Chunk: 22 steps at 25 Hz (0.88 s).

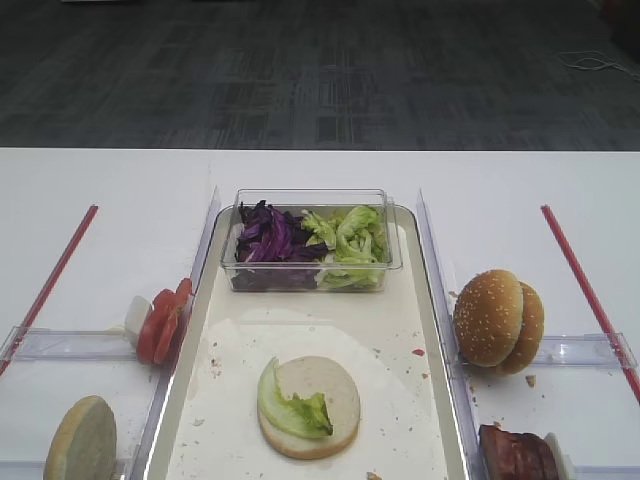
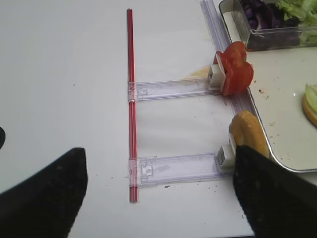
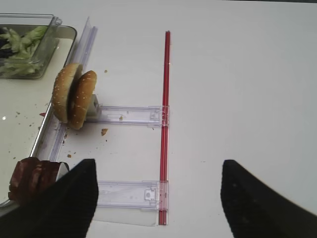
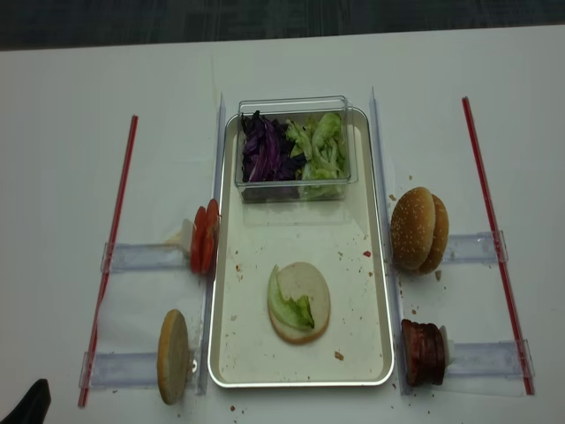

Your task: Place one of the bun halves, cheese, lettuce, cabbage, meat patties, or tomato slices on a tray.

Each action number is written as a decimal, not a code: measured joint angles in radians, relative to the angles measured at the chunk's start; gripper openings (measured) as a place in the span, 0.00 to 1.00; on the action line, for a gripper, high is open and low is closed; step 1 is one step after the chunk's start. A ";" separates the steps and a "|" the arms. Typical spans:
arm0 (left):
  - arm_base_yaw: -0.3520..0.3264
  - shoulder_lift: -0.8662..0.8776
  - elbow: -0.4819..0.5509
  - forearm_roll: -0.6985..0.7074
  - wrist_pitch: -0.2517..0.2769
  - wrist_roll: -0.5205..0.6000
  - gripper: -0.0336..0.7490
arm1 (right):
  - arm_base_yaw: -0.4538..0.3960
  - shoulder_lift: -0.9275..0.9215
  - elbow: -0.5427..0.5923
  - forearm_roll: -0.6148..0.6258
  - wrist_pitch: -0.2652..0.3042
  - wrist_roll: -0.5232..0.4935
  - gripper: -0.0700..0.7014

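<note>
On the silvery tray (image 1: pixel 432 330) lies a pale flat bun half (image 1: pixel 325 400) with a lettuce leaf (image 1: pixel 288 408) on its left side. At the tray's far end a clear box holds purple cabbage (image 1: pixel 268 235) and lettuce (image 1: pixel 350 240). Sesame bun halves (image 1: pixel 497 320) and meat patties (image 1: pixel 515 455) stand in holders to the right of the tray. Tomato slices (image 1: pixel 163 322) and another bun half (image 1: pixel 82 440) stand to its left. My right gripper (image 3: pixel 158 203) hangs open over bare table beside the patties (image 3: pixel 32 178). My left gripper (image 2: pixel 158 198) is open beside the bun half (image 2: pixel 247 134); both hold nothing.
Clear plastic holder rails (image 4: pixel 146 257) and red strips (image 4: pixel 481 190) lie on the white table on both sides of the tray. Crumbs speckle the tray's surface. The table's far edge (image 1: pixel 320 150) meets a dark floor.
</note>
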 joint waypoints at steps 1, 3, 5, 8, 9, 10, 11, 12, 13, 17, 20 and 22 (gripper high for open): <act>0.000 0.000 0.000 0.000 0.000 0.000 0.78 | -0.006 0.000 0.000 0.000 0.000 0.000 0.78; 0.000 0.000 0.000 0.000 0.000 0.000 0.78 | -0.010 0.000 0.000 0.000 0.000 0.000 0.78; 0.000 0.000 0.000 0.000 0.000 0.000 0.78 | -0.012 0.000 0.000 0.000 0.000 0.000 0.78; 0.000 0.000 0.000 0.000 0.000 0.000 0.78 | -0.013 0.000 0.000 0.000 0.000 0.000 0.78; 0.000 0.000 0.000 0.000 0.000 0.000 0.78 | -0.013 0.000 0.000 0.000 0.000 0.000 0.78; 0.000 0.000 0.000 0.000 0.000 0.000 0.78 | -0.013 0.000 0.000 0.000 0.000 0.000 0.78; 0.000 0.000 0.000 0.000 0.000 0.000 0.78 | -0.013 0.000 0.000 0.000 0.000 0.000 0.78; 0.000 0.000 0.000 0.000 0.000 0.000 0.78 | -0.013 0.000 0.000 0.000 0.000 0.000 0.78; 0.000 0.000 0.000 0.000 0.000 0.000 0.78 | -0.013 0.000 0.000 0.000 0.000 0.000 0.78; 0.000 0.000 0.000 0.000 0.000 0.000 0.78 | -0.013 0.000 0.000 0.000 0.000 0.000 0.78; 0.000 0.000 0.000 0.000 0.000 0.000 0.78 | -0.013 0.000 0.000 0.000 0.000 0.002 0.78; 0.000 0.000 0.000 0.000 0.000 0.000 0.78 | -0.013 0.000 0.000 0.000 0.000 0.002 0.78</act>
